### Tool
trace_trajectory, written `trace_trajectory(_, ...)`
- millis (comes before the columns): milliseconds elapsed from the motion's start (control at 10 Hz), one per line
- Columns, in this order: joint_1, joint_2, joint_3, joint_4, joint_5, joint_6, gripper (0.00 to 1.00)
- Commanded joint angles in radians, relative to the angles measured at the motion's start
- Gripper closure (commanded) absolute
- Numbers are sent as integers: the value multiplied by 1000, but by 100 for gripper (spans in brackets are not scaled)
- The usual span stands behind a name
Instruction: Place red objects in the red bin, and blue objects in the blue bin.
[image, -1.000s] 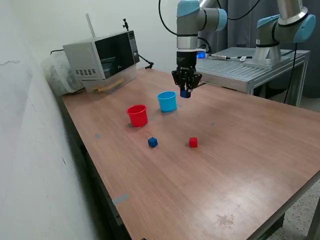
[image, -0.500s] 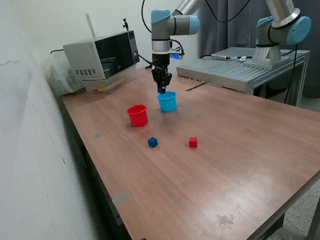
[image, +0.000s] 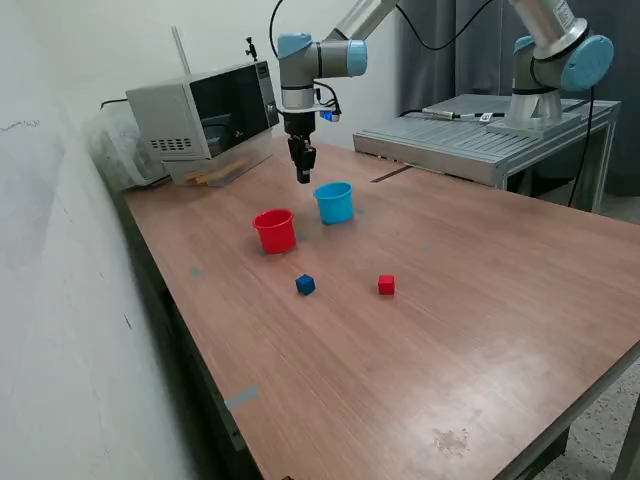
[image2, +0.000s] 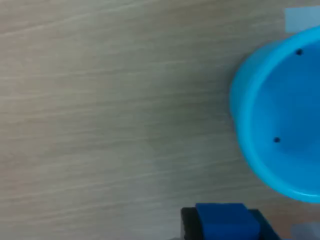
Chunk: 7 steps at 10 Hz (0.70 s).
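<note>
My gripper (image: 303, 172) hangs above the table, just beyond the blue bin (image: 334, 202) toward the exterior view's left. In the wrist view a dark blue cube (image2: 227, 222) sits clamped between the black fingers (image2: 188, 223), and the light blue bin (image2: 280, 115) lies off to one side of it, not beneath it. The bin's inside looks bare. The red bin (image: 275, 230) stands beside the blue one. Nearer the camera, a second blue cube (image: 305, 285) and a red cube (image: 386, 285) rest on the wooden table (image: 450, 330).
A microwave (image: 205, 115) stands at the table's far corner, close behind the gripper. A second arm (image: 550, 60) is mounted on a metal platform (image: 470, 130) at the back right. A wall runs along the exterior view's left. A strip of tape (image: 240, 398) lies near the front edge.
The gripper has swept toward the exterior view's left with the blue cube, from the right of the blue bin, across above it, to a spot past its far left side.
</note>
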Motion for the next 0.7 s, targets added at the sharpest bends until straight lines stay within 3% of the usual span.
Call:
trace_trajectory(0, 20, -7, 3, 8, -107, 34, 100)
trace_trajectory(200, 76, -60, 41, 8, -103, 51, 100)
trace_trajectory(600, 80, -137, 142, 6, -100, 60, 100)
